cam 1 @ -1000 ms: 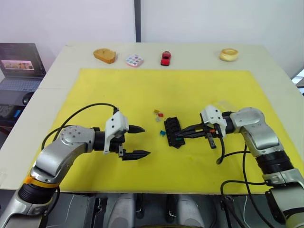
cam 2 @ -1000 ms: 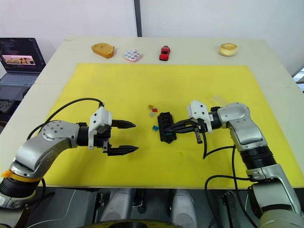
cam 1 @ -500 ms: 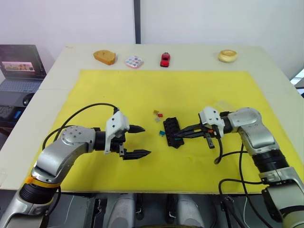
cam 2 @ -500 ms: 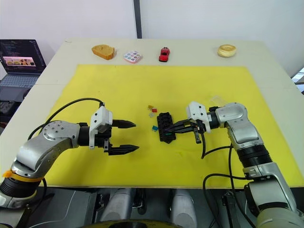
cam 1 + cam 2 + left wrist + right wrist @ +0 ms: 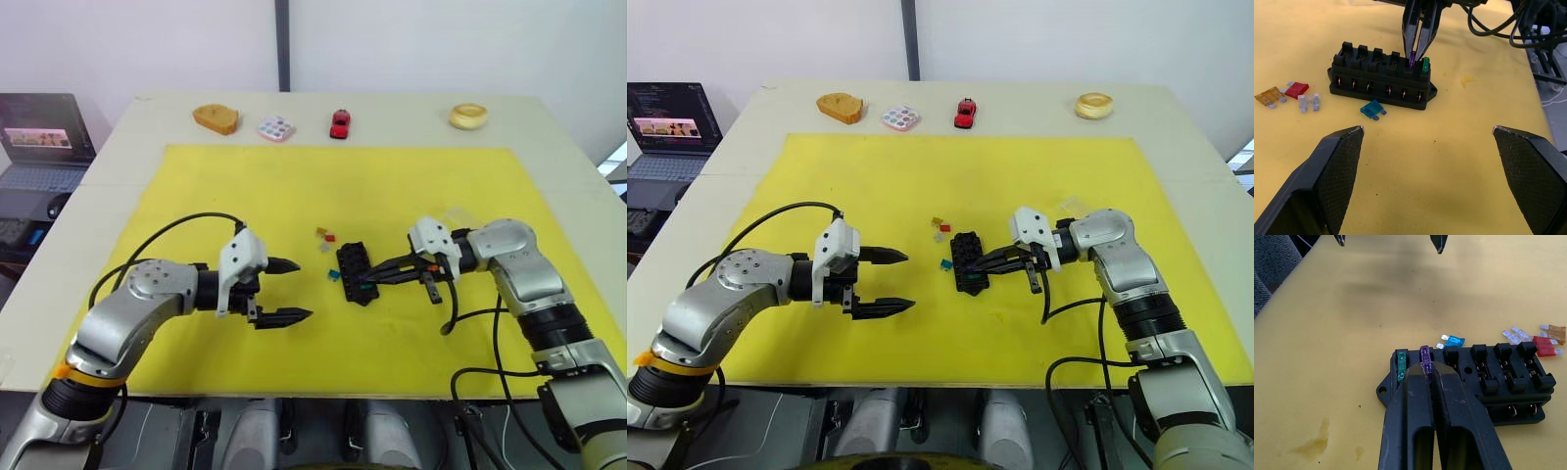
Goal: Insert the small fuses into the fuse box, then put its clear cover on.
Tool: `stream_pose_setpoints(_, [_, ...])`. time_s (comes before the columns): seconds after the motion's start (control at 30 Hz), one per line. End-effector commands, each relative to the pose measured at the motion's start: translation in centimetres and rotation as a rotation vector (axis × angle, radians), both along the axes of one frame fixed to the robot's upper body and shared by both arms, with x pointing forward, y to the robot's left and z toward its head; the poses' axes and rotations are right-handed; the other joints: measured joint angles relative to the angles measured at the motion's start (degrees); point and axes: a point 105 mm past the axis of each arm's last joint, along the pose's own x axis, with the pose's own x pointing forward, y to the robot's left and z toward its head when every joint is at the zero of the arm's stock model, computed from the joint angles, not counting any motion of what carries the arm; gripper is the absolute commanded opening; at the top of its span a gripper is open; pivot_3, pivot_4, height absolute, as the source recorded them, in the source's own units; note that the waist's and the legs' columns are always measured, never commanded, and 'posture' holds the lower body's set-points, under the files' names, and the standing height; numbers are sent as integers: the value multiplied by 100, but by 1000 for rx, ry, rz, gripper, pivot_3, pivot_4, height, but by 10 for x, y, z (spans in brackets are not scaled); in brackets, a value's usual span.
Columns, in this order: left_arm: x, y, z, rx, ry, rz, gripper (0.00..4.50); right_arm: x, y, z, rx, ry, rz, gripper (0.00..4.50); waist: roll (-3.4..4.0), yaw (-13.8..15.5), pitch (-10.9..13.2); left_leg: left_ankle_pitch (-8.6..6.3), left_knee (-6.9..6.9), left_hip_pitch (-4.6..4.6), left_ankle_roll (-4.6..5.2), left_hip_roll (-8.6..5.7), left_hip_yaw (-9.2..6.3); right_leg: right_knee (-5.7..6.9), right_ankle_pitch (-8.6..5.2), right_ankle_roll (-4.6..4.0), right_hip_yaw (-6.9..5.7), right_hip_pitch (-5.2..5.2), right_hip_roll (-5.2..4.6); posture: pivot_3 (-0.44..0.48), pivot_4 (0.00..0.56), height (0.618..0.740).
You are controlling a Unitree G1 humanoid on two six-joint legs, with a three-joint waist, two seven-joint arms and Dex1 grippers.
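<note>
The black fuse box (image 5: 356,272) lies mid-mat. My right gripper (image 5: 1425,369) is shut on a purple fuse (image 5: 1425,360), holding it upright in a slot near the box's end, next to a seated green fuse (image 5: 1401,368). A teal fuse (image 5: 1373,108) lies flat on the mat beside the box. Red (image 5: 1297,89), grey (image 5: 1309,102) and tan (image 5: 1267,96) fuses lie loose past its other end. My left gripper (image 5: 305,290) hovers open and empty to the left of the box. A faint clear cover (image 5: 457,211) lies behind the right arm.
The yellow mat (image 5: 294,186) covers most of the table. Along the far edge stand a bread piece (image 5: 216,117), a dotted palette (image 5: 276,128), a red toy car (image 5: 340,123) and a ring-shaped pastry (image 5: 468,116). A laptop (image 5: 39,127) sits off to the left.
</note>
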Motion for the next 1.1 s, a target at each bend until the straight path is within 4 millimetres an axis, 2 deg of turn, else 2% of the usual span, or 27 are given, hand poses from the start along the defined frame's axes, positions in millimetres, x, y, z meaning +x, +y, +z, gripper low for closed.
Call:
stream_pose_setpoints(0.03, [-2,-3,9,-13,-39,-19,4418,-1,1,-1,-7,4,3,0,0,0,0,0,0,0,0,0,0,0,0,0,0,0,0,0,150,740])
stream_pose_setpoints(0.27, [-1,-3,8,-18,-32,-16,4418,-1,2,3,14,4,-7,0,0,-1,0,-1,0,-1,0,0,0,0,-6,-11,0,-3,-2,0,150,740])
stream_pose_setpoints(0.4, [-1,-3,8,-20,-29,-18,4500,-1,3,5,30,1,-16,1428,0,5,0,-1,0,-1,0,0,0,0,-6,-11,0,-4,-2,0,150,740])
stream_pose_setpoints(0.6, [-1,-3,8,-21,-27,-15,4500,-1,2,12,57,-1,-29,4439,0,7,0,-2,-1,-5,1,0,0,-1,-5,-9,0,-4,-3,0,150,740])
stream_pose_setpoints(1.1, [5,4,10,-13,-29,3,4500,2,-3,35,96,18,-59,4439,1,8,1,-3,-2,-6,3,0,0,-2,-7,-12,0,-11,-5,0,150,740])
